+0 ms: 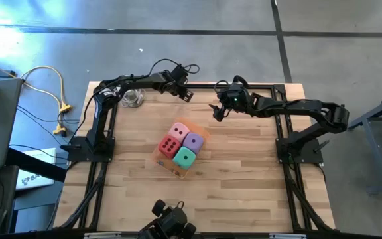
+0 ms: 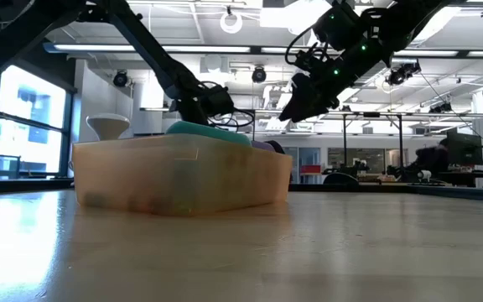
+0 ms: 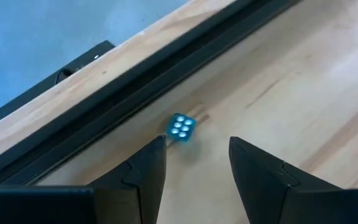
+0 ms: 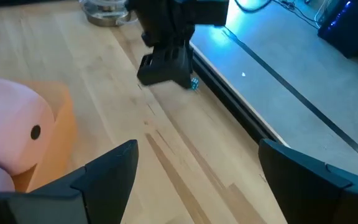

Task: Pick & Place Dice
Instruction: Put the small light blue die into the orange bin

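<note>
Four big soft dice lie in the orange tray (image 1: 166, 167) at mid-table: red (image 1: 170, 145), pink (image 1: 179, 130), purple (image 1: 193, 141) and teal (image 1: 185, 158). A tiny blue die (image 3: 181, 127) with white pips rests on the wood beside the far rail. My left gripper (image 3: 197, 146) stands open just short of it, slanting down, and the die lies just past its fingertips, close to one fingertip (image 3: 157, 146) and untouched. My right gripper (image 1: 216, 111) hangs open above the table's far middle, right of the tray's far end, with nothing between its fingers.
A dark rail (image 3: 166, 68) runs along the table's far edge, right behind the tiny die. A round metal piece (image 1: 133, 97) sits at the far left. A camera mount (image 1: 171, 222) stands at the near edge. Bare wood lies around the tray.
</note>
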Controlling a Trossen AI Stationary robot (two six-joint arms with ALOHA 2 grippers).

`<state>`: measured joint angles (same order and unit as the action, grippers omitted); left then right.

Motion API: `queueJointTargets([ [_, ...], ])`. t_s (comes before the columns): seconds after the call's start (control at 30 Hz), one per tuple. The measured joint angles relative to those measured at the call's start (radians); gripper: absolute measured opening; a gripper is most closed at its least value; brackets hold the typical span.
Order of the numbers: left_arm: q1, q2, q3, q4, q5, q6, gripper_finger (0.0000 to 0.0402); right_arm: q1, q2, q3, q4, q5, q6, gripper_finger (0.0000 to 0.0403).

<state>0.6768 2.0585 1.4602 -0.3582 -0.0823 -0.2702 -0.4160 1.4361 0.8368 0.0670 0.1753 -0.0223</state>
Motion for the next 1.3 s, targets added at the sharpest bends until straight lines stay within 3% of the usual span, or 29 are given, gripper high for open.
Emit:
queueJointTargets([
  [1.03,0.038,0.108,0.006,0.094,-0.031,-0.092,0.0167,0.018,0.000,-0.015,0.003,0.001,0.000,0.0325],
  [1.3,0.035,0.110,0.005,0.079,-0.048,-0.063,0.0125,0.018,0.000,-0.015,-0.003,0.000,0.000,0.0325],
])
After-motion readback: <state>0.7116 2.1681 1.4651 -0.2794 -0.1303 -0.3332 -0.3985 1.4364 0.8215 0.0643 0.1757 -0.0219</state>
